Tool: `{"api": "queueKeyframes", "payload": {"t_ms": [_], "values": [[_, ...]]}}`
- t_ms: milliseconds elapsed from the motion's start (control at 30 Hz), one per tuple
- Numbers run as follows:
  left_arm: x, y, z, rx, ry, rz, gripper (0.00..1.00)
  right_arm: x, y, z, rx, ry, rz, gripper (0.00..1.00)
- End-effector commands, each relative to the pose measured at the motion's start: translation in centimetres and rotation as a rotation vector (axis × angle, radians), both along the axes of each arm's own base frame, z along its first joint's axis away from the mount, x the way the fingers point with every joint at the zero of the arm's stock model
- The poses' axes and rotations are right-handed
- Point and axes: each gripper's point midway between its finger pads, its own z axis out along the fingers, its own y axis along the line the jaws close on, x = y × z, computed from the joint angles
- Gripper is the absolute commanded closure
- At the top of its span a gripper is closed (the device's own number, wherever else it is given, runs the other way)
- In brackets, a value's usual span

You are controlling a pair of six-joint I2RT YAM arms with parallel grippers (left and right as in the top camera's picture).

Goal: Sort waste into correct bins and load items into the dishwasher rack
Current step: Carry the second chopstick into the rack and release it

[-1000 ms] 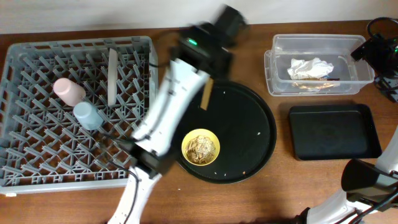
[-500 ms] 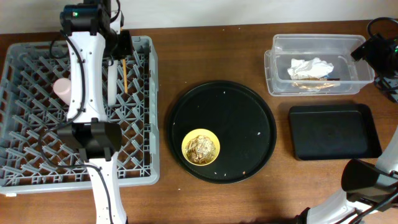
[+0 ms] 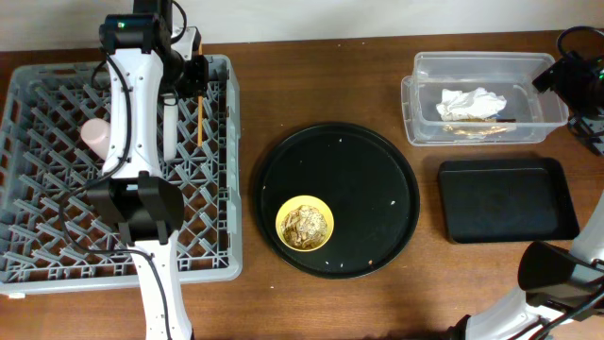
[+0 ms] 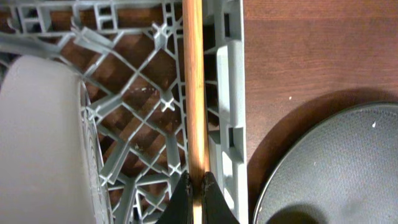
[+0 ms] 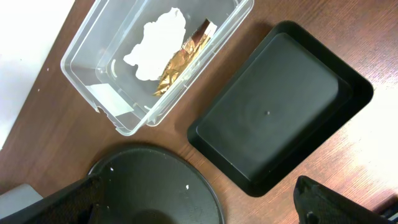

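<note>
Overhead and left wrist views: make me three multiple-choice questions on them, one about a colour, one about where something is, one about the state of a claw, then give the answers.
1. What colour is the cup showing in the dishwasher rack? A green, B orange, C pink.
2. Where is the yellow bowl? A in the rack, B on the round black tray, C stacked on the cup.
3. How is the left claw? A shut on a wooden chopstick, B open and empty, C shut on nothing.

Answers:
1. C: the overhead view shows a pink cup among the pegs.
2. B: the bowl rests inside the tray's rim.
3. A: the left wrist view shows both fingertips pressed against the stick.
</note>
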Motion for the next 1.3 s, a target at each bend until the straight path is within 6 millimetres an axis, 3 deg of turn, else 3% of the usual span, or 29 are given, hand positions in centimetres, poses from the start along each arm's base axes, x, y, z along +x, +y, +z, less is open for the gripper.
{"api": "queueKeyframes", "payload": {"t_ms": [0,200,233,267,300,667,1000,1133,1267], "values": [[-1.0,-0.5,-3.4,-0.007,0.108,-0.027,1.00,-0.3,-0.3,-0.1,-0.007,0.010,-0.014,0.01],[-1.3,-0.6,-3.9,-0.007,0.132,-0.027,0.99,-0.3,-0.3,-0.1,-0.007,0.010,-0.014,0.01],[-1.3,-0.6,-3.9,-0.007,0.132,-0.027,0.97,-0.3,-0.3,-0.1,-0.007,0.010,-0.014,0.01],[-1.3,-0.6,-3.9,-0.007,0.132,-0.027,0.84,-0.3,-0.3,-0.1,-0.007,0.010,-0.014,0.01],[-1.3,-0.6,-3.9,-0.007,0.132,-0.027,0.81,-0.2,-0.3,-0.1,-0.007,0.010,-0.014,0.01],[-1.2,-0.6,-2.8,-0.022,0.117,0.019,0.80,-0.3,-0.3,-0.1,-0.007,0.010,-0.014,0.01],[-2.6,-2.2,7.9,-0.124,-0.093,0.011,0.79,-0.2,-0.3,-0.1,-0.007,0.010,-0.014,0.01],[-4.9,-3.6,12.8,-0.213,-0.167,-0.028,0.76,-0.3,-0.3,-0.1,-0.007,0.010,-0.014,0.01],[-7.6,-3.9,16.5,-0.232,-0.220,-0.042,0.73,-0.3,-0.3,-0.1,-0.007,0.010,-0.014,0.02]]}}
